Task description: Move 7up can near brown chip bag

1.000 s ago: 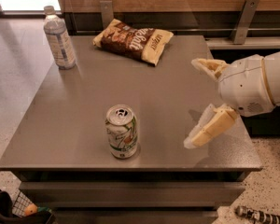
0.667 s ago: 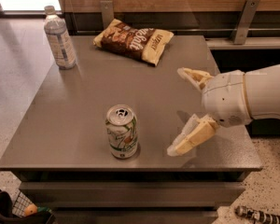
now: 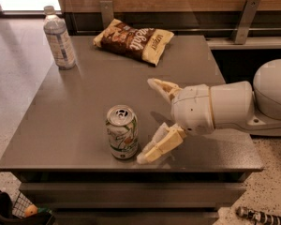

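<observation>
The 7up can (image 3: 122,132) stands upright near the front edge of the grey table (image 3: 84,102), white and green with a silver top. The brown chip bag (image 3: 134,40) lies flat at the table's far edge, dark brown with cream ends. My gripper (image 3: 150,121) reaches in from the right, low over the table, just to the right of the can. Its two cream fingers are spread wide apart, one (image 3: 163,88) farther back and one (image 3: 157,148) close to the can's base. It holds nothing.
A clear plastic water bottle (image 3: 59,38) stands upright at the table's far left corner. A wooden wall with metal brackets runs behind the table. On the floor lie a dark basket at the front left and a small object (image 3: 255,215) at the front right.
My gripper has moved left across the table toward the can, staying open. The can, bag and bottle have not moved.
</observation>
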Controlling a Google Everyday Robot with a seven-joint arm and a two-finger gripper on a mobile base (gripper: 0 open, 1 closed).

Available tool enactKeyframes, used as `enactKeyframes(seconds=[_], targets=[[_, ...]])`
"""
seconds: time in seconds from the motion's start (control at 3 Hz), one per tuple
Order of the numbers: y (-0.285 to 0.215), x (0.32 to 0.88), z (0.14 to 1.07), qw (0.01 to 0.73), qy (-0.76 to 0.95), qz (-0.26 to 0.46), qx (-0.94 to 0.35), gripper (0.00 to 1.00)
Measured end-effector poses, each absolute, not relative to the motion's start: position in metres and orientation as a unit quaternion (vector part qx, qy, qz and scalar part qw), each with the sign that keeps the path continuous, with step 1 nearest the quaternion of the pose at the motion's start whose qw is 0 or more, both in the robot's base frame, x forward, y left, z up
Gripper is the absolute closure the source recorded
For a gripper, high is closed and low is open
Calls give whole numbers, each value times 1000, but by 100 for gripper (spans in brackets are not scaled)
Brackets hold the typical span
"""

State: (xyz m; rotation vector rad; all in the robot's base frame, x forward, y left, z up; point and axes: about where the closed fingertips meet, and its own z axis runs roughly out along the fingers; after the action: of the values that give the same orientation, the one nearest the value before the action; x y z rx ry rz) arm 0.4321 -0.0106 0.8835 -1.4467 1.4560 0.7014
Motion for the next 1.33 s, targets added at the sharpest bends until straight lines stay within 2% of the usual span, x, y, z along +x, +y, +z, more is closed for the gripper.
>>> enactKeyframes(seconds=[1.0, 1.33], targets=[[38, 403, 868, 511, 540, 404, -534, 2], [48, 402, 864, 525, 523, 427, -517, 23]])
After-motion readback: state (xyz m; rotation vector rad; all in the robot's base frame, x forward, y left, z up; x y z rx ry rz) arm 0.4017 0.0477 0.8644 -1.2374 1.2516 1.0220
